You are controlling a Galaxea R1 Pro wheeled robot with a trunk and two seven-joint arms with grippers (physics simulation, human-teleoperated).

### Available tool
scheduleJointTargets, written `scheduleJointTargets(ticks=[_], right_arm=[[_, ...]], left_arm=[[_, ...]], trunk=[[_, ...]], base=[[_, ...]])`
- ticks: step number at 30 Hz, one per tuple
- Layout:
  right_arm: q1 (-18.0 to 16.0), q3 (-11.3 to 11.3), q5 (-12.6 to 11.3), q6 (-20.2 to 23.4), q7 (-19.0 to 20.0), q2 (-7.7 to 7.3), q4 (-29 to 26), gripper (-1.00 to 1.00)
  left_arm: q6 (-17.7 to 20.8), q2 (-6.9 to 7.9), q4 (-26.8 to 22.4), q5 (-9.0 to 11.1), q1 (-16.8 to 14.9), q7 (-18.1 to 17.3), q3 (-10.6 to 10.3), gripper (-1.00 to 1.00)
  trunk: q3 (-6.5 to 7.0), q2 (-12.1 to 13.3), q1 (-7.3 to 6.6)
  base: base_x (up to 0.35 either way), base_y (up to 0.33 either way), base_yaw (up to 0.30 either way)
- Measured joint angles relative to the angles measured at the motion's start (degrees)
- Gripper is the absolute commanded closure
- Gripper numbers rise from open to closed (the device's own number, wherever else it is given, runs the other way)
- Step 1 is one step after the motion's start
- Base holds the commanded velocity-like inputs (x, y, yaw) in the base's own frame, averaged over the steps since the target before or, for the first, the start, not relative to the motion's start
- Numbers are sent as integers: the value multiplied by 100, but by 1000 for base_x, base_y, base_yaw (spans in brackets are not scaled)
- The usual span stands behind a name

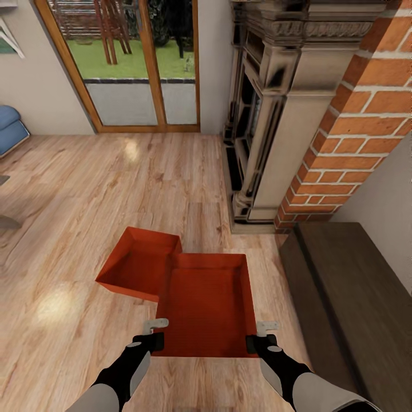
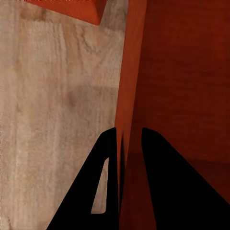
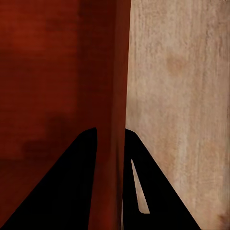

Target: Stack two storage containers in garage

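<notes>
Wood-plank floor (image 1: 86, 189); left gripper (image 1: 153, 335), right gripper (image 1: 262, 337) each pinch near container (image 1: 209, 303) side walls, apparently firmly.

Glazed door (image 1: 140, 63) with an orange-brown wooden frame stands in the far wall; lawn (image 1: 123, 60) and a reddish wooden structure (image 1: 111, 26) are visible through the panes. Lower panes appear grey and opaque. Blue sofa (image 1: 10, 129) sits at the left edge, partly cut off. Ornate dark fireplace surround (image 1: 269, 114) with carved mantel stands right of the door, gloss reflections on its columns. Brick column (image 1: 349, 126), red-orange with pale mortar, adjoins the surround on its right. Dark brown low cabinet (image 1: 355, 303) runs along the beige right-hand wall (image 1: 383, 200), just beside the brick base.
</notes>
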Motion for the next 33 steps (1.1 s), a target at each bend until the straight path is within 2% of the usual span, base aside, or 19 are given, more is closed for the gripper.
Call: scheduleJointTargets(ticks=[33], right_arm=[[2, -6, 5, 5, 17, -13, -3, 100]], left_arm=[[0, -11, 3, 11, 1, 20, -9, 100]], trunk=[[593, 1324, -725]], base=[[0, 0, 0]])
